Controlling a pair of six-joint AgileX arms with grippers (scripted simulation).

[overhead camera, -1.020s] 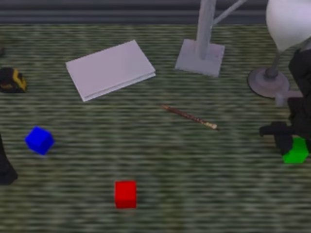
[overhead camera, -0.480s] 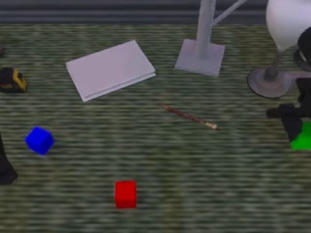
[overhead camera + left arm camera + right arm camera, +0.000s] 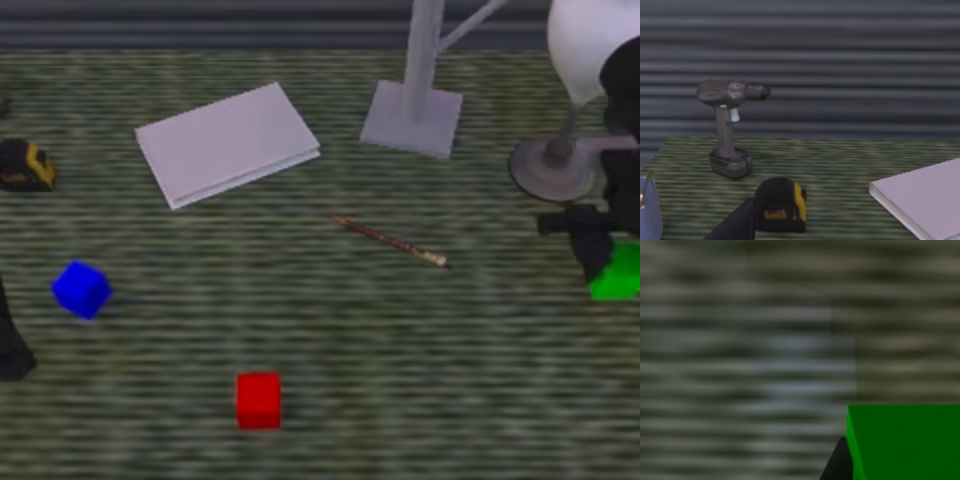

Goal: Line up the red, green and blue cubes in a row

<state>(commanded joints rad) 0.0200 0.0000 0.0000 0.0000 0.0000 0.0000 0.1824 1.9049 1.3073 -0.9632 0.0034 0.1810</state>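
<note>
Left claw (image 3: 10,350): parked at the desk's left edge; finger state cannot be determined. Blue cube (image 3: 81,289): left side of the desk, position unchanged. Red cube (image 3: 258,400): near front centre, unchanged. Right claw (image 3: 600,258): at the right edge, closed on the green cube (image 3: 618,275), which has risen and shifted rightward over the last second.

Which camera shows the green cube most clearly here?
The right wrist view: the green cube fills a corner of it, one face plain and close. The top view shows the cube at the table's right edge, partly covered by the right gripper. The left wrist view misses it.
</note>
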